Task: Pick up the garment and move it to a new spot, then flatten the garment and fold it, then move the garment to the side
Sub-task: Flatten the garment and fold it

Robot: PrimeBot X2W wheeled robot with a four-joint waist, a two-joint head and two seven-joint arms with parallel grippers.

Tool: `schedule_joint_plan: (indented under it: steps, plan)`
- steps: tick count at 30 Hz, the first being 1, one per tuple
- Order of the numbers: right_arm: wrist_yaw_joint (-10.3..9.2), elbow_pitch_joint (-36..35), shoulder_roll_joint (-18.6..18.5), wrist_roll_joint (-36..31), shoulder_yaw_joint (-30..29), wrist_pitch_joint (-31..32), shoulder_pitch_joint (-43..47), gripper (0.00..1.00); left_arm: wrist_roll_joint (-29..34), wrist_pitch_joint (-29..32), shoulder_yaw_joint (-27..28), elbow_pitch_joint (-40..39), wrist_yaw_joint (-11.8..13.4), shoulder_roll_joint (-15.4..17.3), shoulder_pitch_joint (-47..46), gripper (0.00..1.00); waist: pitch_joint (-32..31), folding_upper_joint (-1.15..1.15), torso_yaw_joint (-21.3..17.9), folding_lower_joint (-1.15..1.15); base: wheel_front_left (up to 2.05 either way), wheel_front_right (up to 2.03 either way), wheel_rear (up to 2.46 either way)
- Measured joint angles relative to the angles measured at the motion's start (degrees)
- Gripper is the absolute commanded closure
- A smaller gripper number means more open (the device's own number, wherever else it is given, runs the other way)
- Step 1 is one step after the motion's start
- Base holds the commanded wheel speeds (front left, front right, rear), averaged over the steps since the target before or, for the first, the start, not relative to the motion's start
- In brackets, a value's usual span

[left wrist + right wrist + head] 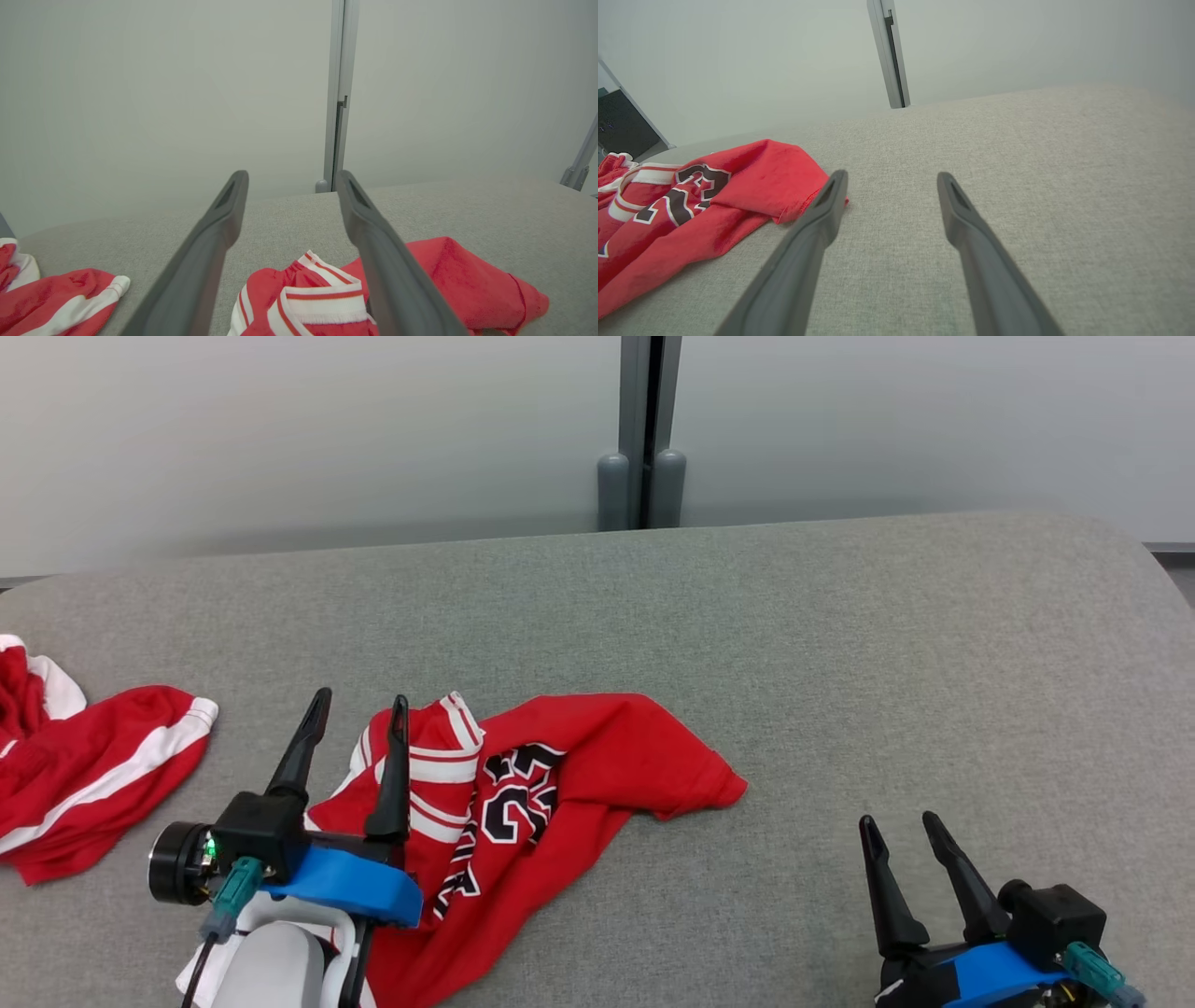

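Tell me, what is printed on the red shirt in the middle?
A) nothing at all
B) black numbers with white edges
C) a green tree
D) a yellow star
B: the red jersey, lying crumpled on the grey surface, has big black numerals outlined in white on it.

A red jersey (pixel 597 747) with white-striped trim and black numbers lies crumpled, partly bunched, on the grey cushion (pixel 840 663) before me, left of centre.
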Motion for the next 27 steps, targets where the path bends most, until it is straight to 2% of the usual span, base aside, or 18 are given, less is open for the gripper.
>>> schedule_joint_plan:
  steps: [9, 13, 22, 23, 24, 25, 27]
  plan:
    - [0.00, 0.2, 0.0, 0.0, -0.3, 0.0, -0.9, 0.00, -0.7, 0.0, -4.2, 15.5, -0.4, 3.4, -6.1, 0.00, 1.5, 0.00, -2.2, 0.00, 0.00, 0.00, 0.00]
    - [0.00, 0.2, 0.0, 0.0, -0.5, 0.0, -1.1, 0.00, -2.5, 0.3, -7.9, 21.6, -0.4, 4.9, -8.2, 0.00, 2.1, 0.00, -2.7, 0.00, 0.00, 0.00, 0.00]
    - [0.00, 0.3, 0.0, 0.0, -0.5, 0.0, -1.7, 0.00, -7.4, 7.4, -14.1, 31.8, -0.4, 5.9, -12.1, 0.02, 2.8, 0.00, -3.3, 0.00, 0.00, 0.00, 0.00]
    - [0.00, 0.3, 0.0, 0.0, -0.5, 0.0, -1.7, 0.00, -8.1, 7.4, -14.7, 32.2, -0.4, 5.9, -12.4, 0.54, 2.8, 0.00, -3.3, 0.00, 0.00, 0.00, 0.00]
    - [0.00, 0.3, 0.0, 0.0, -0.6, 0.0, -1.7, 0.00, -8.7, 7.5, -15.2, 32.7, -0.4, 6.0, -12.7, 0.96, 2.8, 0.00, -3.3, 0.00, 0.00, 0.00, 0.00]
    - [0.00, 0.3, 0.0, 0.0, -0.6, 0.0, -1.7, 0.00, -9.3, 7.9, -15.7, 33.2, -0.4, 6.1, -13.0, 1.00, 2.8, 0.00, -3.3, 0.00, 0.00, 0.00, 0.00]
    - [0.00, 0.3, 0.0, 0.0, -0.8, 0.0, -1.7, 0.00, -10.2, 7.5, -16.8, 33.9, -0.4, 6.4, -13.6, 1.00, 2.7, 0.00, -3.2, 0.00, 0.00, 0.00, 0.00]
